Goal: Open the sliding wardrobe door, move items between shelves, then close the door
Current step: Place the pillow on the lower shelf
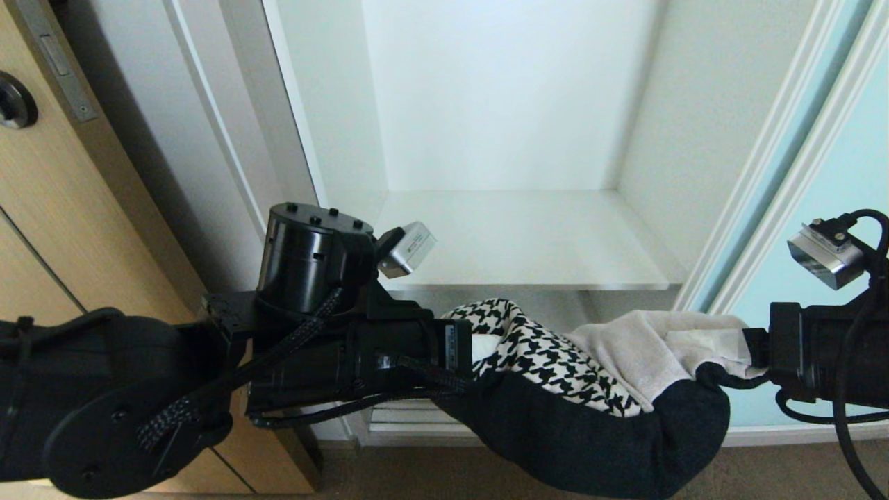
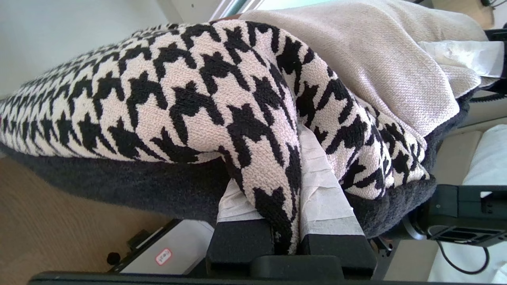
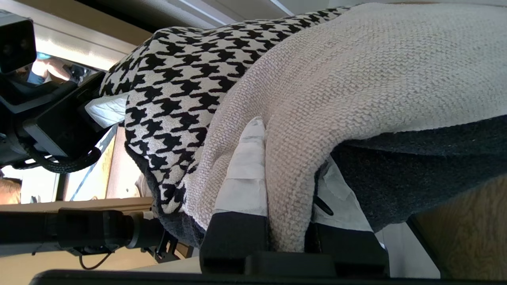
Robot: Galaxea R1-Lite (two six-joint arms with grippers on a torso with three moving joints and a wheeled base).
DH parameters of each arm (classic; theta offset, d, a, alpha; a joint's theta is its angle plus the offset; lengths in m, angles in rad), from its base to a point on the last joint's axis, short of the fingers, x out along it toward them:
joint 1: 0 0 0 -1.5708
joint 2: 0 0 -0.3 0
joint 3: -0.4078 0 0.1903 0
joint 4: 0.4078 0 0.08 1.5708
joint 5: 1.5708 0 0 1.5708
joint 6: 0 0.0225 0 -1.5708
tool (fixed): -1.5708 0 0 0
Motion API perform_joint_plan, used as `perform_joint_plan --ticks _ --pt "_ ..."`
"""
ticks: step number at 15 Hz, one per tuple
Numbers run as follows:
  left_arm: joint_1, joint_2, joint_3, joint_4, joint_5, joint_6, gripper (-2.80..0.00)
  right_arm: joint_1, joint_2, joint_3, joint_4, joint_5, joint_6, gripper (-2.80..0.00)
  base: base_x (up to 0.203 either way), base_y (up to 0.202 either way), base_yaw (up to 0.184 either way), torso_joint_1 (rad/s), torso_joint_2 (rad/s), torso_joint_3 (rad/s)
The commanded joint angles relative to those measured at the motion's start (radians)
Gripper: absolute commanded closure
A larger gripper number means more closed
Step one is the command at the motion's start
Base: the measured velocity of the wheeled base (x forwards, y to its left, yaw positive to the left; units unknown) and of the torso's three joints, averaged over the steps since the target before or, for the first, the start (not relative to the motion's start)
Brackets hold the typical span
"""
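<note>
Reaching in level from nine o'clock of the head view, the left tool (image 1: 467,354) was clamped on the houndstooth corner of the cushion (image 1: 590,389), while the right tool (image 1: 753,351) came in from three o'clock and pinched the cream corner. Between them the cushion sagged in the air, black back downward, just below and in front of the white shelf (image 1: 528,243), which filled the twelve o'clock part of that view. The sliding door (image 1: 833,173) of pale aqua glass stood pushed aside at two o'clock, and a tan wooden door (image 1: 55,208) lay at ten o'clock.

The left wrist view showed that tool's taped fingers (image 2: 324,186) squeezing a fold of houndstooth cloth between them. The right wrist view showed its own taped fingers (image 3: 245,174) closed on a ridge of cream fabric, with the left arm's black housing beyond the cushion.
</note>
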Motion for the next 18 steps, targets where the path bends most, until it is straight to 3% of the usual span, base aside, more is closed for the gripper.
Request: perform_joint_plan --ticks 1,5,14,16,18 --pt "0.0 0.002 0.002 -0.004 -0.002 -0.005 0.0 0.008 0.005 0.001 0.0 0.005 0.003 0.0 0.0 0.0 0.0 0.0 0.0 0.0" --pt "0.001 0.006 0.003 -0.005 -0.002 -0.015 0.0 0.019 -0.005 0.005 -0.001 0.003 0.005 0.0 0.0 0.0 0.0 0.0 0.0 0.0" --pt "0.002 0.006 -0.007 -0.007 0.0 -0.017 0.0 0.029 0.0 -0.007 -0.001 0.003 0.005 0.0 -0.184 0.0 -0.001 0.002 0.0 0.003" --pt "0.002 0.013 -0.002 -0.005 0.003 -0.016 0.0 0.035 0.002 -0.005 0.001 0.003 0.005 0.0 -0.03 0.0 -0.003 0.0 0.0 0.002" --pt "0.001 0.037 -0.013 -0.005 0.072 -0.016 0.0 0.043 0.012 -0.002 0.001 0.003 0.005 0.0 0.0 0.0 0.0 0.0 0.0 0.0"
